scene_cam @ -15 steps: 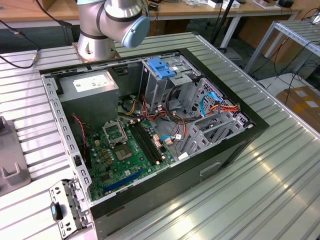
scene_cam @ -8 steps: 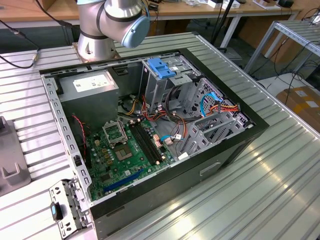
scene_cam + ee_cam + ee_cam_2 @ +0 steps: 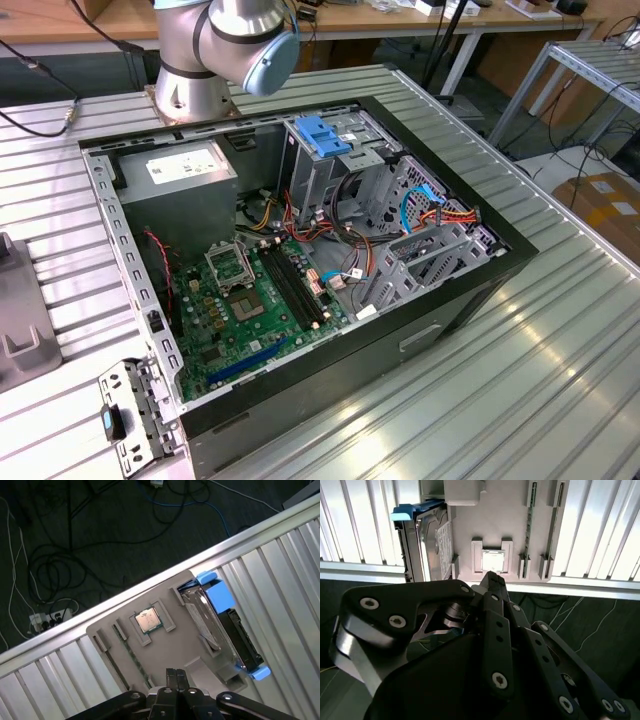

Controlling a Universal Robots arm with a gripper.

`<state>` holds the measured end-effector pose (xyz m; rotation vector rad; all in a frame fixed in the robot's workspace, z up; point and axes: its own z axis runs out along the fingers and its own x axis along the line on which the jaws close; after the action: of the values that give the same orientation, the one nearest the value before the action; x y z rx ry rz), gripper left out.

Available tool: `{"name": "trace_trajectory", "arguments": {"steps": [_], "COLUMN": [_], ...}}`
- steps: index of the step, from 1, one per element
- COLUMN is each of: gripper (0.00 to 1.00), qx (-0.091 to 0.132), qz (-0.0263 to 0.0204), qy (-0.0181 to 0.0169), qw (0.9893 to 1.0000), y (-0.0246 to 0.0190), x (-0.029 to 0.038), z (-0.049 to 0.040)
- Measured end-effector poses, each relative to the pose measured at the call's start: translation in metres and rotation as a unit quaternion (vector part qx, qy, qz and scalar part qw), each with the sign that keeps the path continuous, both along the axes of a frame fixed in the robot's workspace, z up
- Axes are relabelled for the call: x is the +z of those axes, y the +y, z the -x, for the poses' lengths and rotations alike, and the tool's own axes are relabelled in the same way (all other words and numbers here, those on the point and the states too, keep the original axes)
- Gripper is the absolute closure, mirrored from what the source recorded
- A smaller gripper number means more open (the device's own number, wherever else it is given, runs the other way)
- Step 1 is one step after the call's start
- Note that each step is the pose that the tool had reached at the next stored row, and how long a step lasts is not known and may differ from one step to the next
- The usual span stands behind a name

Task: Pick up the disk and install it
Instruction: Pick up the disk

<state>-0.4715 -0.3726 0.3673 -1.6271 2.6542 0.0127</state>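
Observation:
The disk point(image 3: 220, 625) is a dark hard drive in a bright blue carrier. It stands on edge in a slot at one end of a grey holder point(image 3: 165, 645) on the ribbed metal table. The second wrist view shows the disk point(image 3: 432, 540) in the same holder point(image 3: 505, 520). My gripper point(image 3: 175, 672) hangs above the holder's middle, off to the side of the disk and apart from it. Its black fingers point(image 3: 492, 577) are shut together with nothing between them.
The holder also carries a processor chip point(image 3: 147, 620) and a memory stick point(image 3: 131, 652). In the exterior view an open computer case point(image 3: 300, 250) lies on the table, with a motherboard point(image 3: 250, 300), a grey power supply point(image 3: 190, 175) and a drive cage with a light-blue latch point(image 3: 325, 135). Cables point(image 3: 50, 570) lie on the floor.

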Motion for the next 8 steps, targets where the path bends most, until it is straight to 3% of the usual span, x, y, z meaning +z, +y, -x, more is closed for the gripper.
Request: {"name": "trace_trajectory", "arguments": {"steps": [8], "gripper": [0.90], "qx": [0.013], "qz": [0.0000], "qy": [0.0000], "qw": [0.9999], "y": [0.0000], "x": [0.0000], "z": [0.0000]}}
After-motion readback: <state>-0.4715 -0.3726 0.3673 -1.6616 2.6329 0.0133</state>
